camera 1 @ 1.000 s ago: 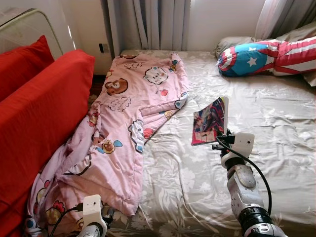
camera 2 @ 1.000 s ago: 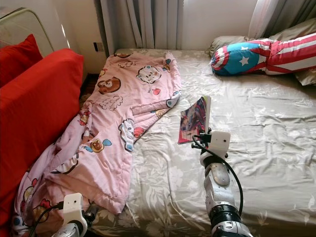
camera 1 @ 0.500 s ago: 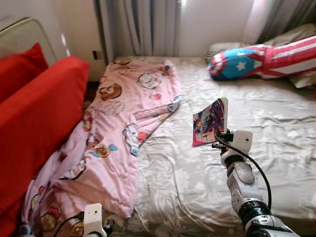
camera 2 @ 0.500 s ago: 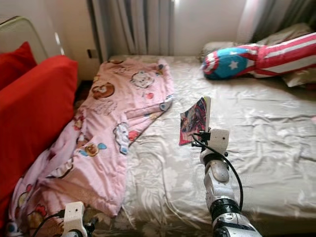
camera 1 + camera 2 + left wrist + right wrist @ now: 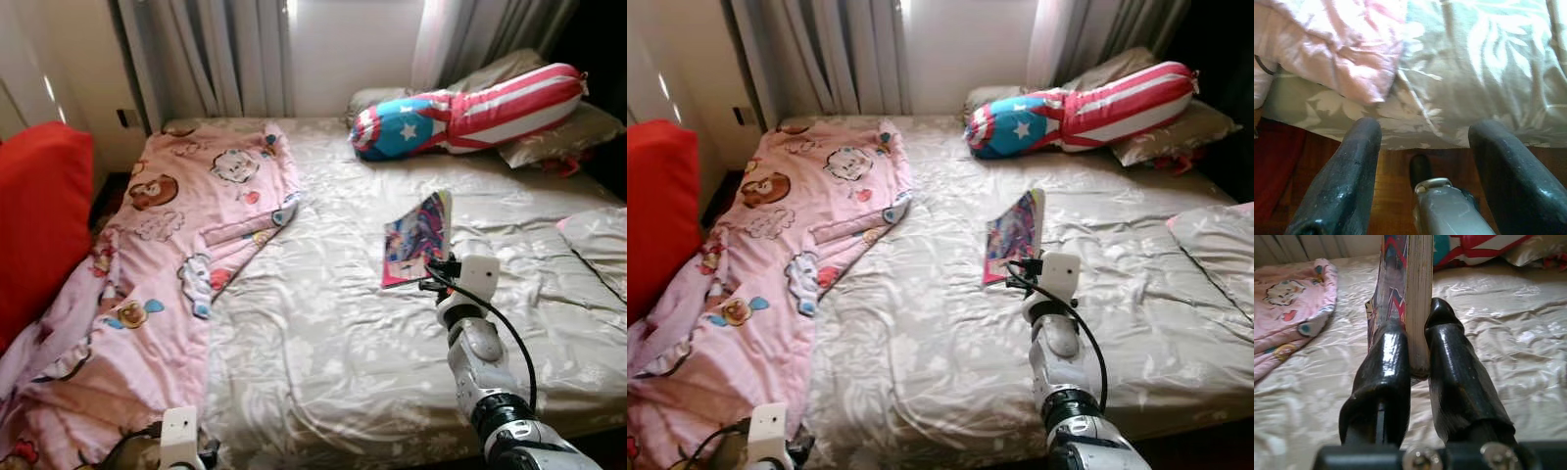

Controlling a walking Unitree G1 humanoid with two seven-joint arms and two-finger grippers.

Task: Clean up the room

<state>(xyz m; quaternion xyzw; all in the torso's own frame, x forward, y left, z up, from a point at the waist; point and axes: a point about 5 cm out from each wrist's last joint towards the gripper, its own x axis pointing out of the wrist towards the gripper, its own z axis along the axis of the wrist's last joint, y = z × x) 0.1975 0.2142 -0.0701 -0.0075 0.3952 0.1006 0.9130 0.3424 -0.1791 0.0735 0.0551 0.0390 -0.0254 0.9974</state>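
Book with a bright, many-coloured cover, held up on edge above the grey-beige floral bedsheet, open page-edge side pinched between two black fingers, pale page block facing outward. Pink cartoon-print blanket rumpled over the bed's left side, trailing off the near corner. Star-and-stripes bolster pillow lying across the head of the bed

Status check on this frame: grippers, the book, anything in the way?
Right gripper shut on book, held upright above bed. Left gripper open, low at bed's edge. Pink blanket lies apart.
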